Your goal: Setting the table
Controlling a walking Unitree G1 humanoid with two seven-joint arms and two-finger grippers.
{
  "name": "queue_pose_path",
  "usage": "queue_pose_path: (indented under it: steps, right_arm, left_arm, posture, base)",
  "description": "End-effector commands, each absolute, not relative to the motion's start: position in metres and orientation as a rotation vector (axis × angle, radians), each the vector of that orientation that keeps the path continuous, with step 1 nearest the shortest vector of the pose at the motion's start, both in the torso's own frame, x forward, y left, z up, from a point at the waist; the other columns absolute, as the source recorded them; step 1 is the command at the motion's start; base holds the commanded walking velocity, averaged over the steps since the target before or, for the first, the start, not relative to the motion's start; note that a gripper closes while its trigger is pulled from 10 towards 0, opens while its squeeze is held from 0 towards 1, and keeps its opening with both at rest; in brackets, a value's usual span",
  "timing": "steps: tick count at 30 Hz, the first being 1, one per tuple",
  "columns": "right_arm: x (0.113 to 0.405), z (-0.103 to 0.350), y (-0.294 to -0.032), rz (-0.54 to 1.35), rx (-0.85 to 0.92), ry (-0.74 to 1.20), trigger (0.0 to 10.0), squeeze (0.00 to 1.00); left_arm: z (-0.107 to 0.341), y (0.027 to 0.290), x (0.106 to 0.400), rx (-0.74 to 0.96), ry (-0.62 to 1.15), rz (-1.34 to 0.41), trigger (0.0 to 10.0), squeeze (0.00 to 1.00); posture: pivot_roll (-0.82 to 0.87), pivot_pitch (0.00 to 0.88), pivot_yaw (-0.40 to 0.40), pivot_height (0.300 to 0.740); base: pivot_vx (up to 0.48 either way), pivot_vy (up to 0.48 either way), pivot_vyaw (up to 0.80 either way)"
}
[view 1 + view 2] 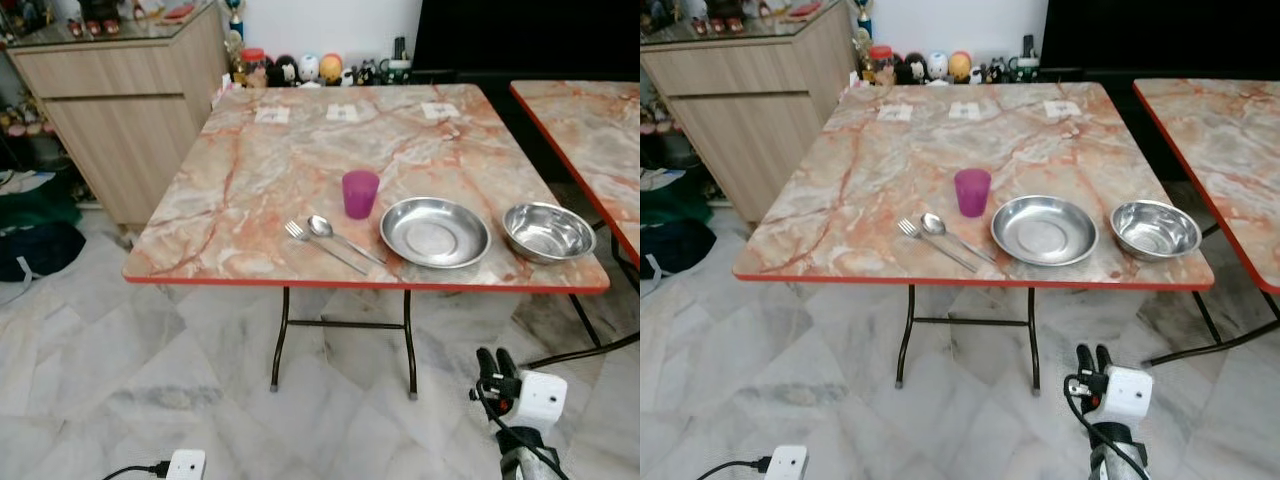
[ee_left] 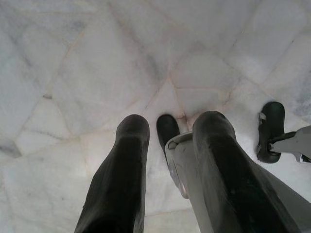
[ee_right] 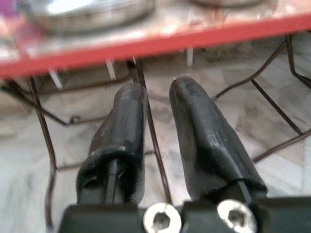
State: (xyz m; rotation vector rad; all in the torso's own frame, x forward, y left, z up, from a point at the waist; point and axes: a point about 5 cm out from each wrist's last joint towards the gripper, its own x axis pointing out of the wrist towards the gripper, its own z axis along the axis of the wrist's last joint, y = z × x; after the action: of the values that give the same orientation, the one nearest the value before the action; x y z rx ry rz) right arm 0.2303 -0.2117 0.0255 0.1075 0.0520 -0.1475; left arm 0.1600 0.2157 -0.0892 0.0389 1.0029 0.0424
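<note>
A marble-patterned folding table (image 1: 250, 170) with a red edge stands in front of me. Near its front edge are a purple cup (image 1: 360, 193), a fork (image 1: 320, 245) and a spoon (image 1: 335, 234) side by side, a steel plate (image 1: 434, 232) and a steel bowl (image 1: 548, 232) to the right. My right gripper (image 1: 497, 358) is raised about level with the table top, in front of the table's front edge, near the bowl, open and empty, with its fingers (image 3: 131, 121) pointing toward the red rim. My left gripper (image 2: 172, 119) hangs open over the floor.
A second marble table (image 1: 590, 120) stands close on the right. A wooden cabinet (image 1: 110, 90) and dark bags (image 1: 35, 245) are at the left, figurines (image 1: 300, 70) behind the table. A white camera box (image 1: 185, 465) with a cable sits on my left gripper, above the marble floor.
</note>
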Motion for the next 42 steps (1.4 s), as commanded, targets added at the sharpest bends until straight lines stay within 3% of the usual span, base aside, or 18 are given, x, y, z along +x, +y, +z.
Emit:
queue_pose_path:
  steps: [1, 17, 18, 24, 30, 42]
  right_arm:
    - [0.237, 0.035, -0.207, -0.134, 0.139, 0.026, 10.0, 1.0]
    - [0.26, 0.059, -0.214, -0.183, 0.159, -0.003, 10.0, 1.0]
    - [0.262, 0.061, -0.213, -0.178, 0.157, 0.003, 10.0, 0.0]
    - [0.266, 0.063, -0.215, -0.202, 0.178, 0.015, 10.0, 0.0]
    - [0.269, 0.062, -0.217, -0.213, 0.182, 0.033, 10.0, 0.0]
    - [0.274, 0.069, -0.206, -0.18, 0.179, 0.006, 10.0, 0.0]
  left_arm:
    - [-0.091, 0.215, 0.157, 0.054, 1.017, 0.023, 10.0, 0.0]
    - [-0.089, 0.224, 0.156, 0.01, 1.005, 0.078, 10.0, 0.0]
    - [-0.088, 0.225, 0.158, 0.005, 1.002, 0.08, 10.0, 0.0]
    - [-0.087, 0.225, 0.159, -0.006, 0.993, 0.088, 10.0, 0.0]
    - [-0.088, 0.223, 0.16, -0.01, 0.992, 0.087, 10.0, 0.0]
    - [-0.09, 0.209, 0.162, -0.024, 0.991, 0.077, 10.0, 0.0]
  posture:
    - [-0.14, 0.0, 0.011, 0.74]
    - [-0.11, 0.0, -0.008, 0.74]
    - [-0.11, 0.0, -0.008, 0.74]
    - [-0.11, 0.0, -0.011, 0.74]
    - [-0.1, 0.0, -0.012, 0.74]
    - [-0.1, 0.0, -0.015, 0.74]
  base:
    - [0.0, 0.0, 0.0]
    - [0.0, 0.0, 0.0]
    - [0.0, 0.0, 0.0]
    - [0.134, 0.0, 0.0]
    - [0.276, 0.0, -0.69]
    - [0.277, 0.0, 0.0]
